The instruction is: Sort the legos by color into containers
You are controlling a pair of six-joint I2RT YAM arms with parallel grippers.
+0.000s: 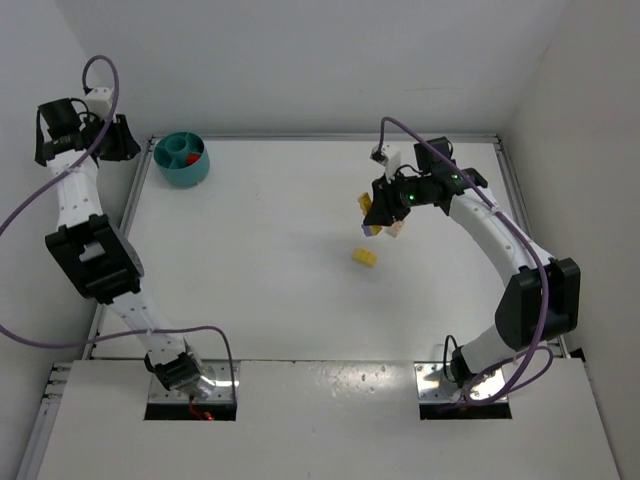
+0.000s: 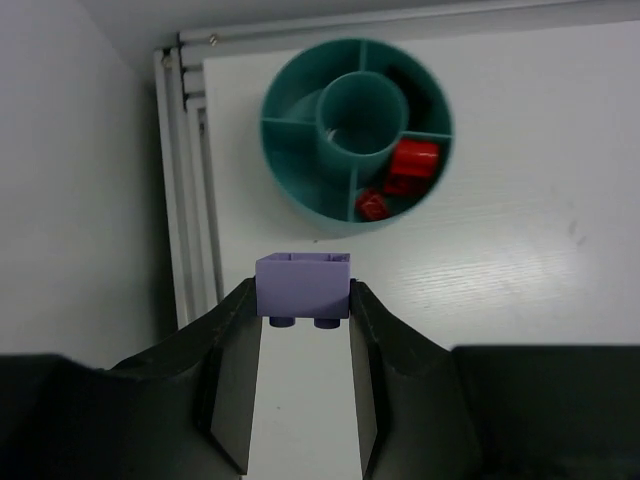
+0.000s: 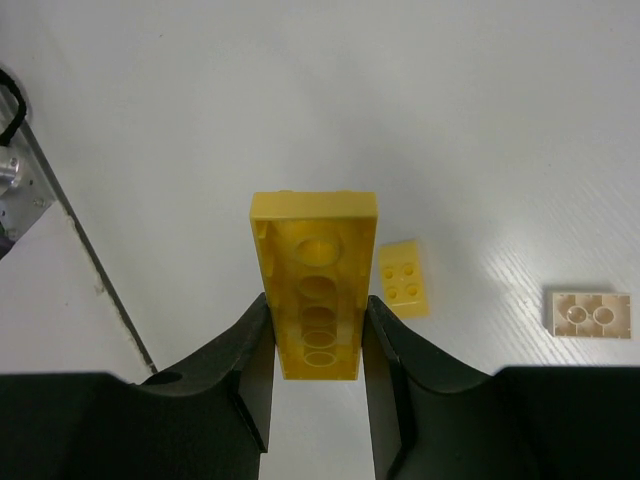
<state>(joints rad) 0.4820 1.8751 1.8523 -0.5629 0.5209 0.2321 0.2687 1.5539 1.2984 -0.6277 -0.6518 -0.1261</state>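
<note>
While each arm holds a brick, the sorting looks only partly done. The left gripper (image 2: 303,300) is closed on a purple brick (image 2: 303,285), pinched at the very tips with one finger on each short end. The brick's long axis runs across the gap from finger to finger. Its studs point back toward the wrist, and its hollow underside faces forward past the tips.

Ahead of these fingertips, slightly toward the right finger, sits the teal divided bowl (image 2: 300,170). Red bricks (image 2: 413,160) fill its compartment on the right-finger side. The compartments on the left-finger side look empty.

The step in hand appears to be dropping the purple brick. It would go best with the tips carried forward over an empty compartment, away from the red ones. They should be lowered close before opening, because the curved dividers leave narrow slots.

The right gripper (image 3: 317,305) is clamped on a long yellow brick (image 3: 315,280). Its long axis lies in line with the fingers and reaches beyond their tips, with the hollow underside facing the wrist. A small yellow brick (image 3: 405,278) lies on the table just outside the right finger. A tan brick (image 3: 588,313) lies farther out on that same side.
</note>
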